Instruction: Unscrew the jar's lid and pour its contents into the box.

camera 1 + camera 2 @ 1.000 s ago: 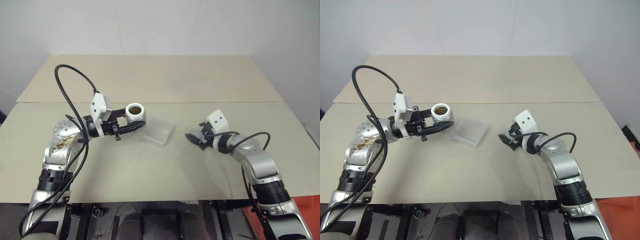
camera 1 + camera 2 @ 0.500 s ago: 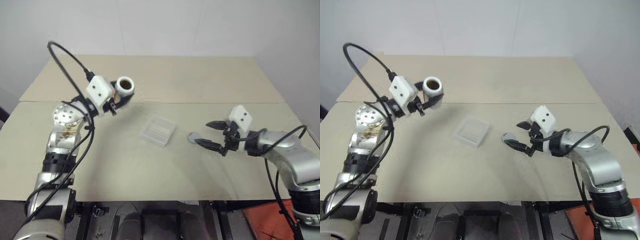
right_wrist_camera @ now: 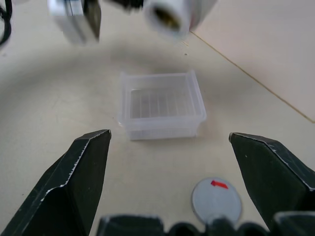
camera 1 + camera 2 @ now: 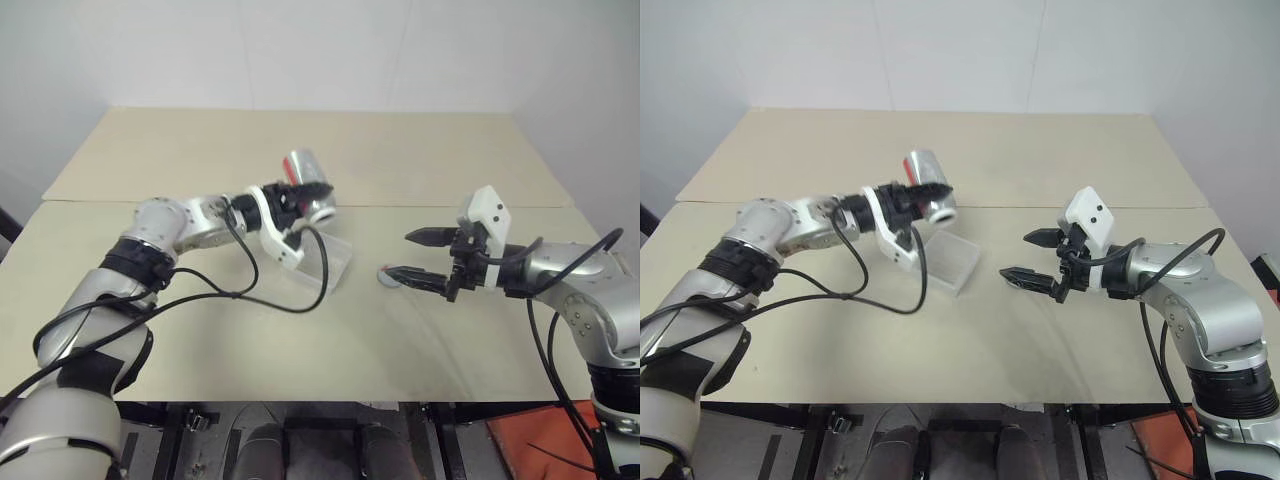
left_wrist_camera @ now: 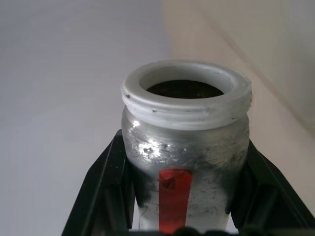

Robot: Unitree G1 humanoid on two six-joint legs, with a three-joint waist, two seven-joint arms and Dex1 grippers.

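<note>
Matte beige table (image 4: 300, 340), ribbed clear box (image 3: 162, 105); left claw (image 4: 300, 200) gripping threaded jar (image 5: 184, 147), right claw (image 4: 415, 255) agape.

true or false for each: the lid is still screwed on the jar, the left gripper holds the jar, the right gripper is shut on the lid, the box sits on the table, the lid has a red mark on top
1. The lid is still screwed on the jar. False: the jar's mouth is open and the lid lies on the table.
2. The left gripper holds the jar. True: its fingers clamp the jar's sides.
3. The right gripper is shut on the lid. False: its fingers stand wide apart with nothing between them.
4. The box sits on the table. True.
5. The lid has a red mark on top. True.
</note>
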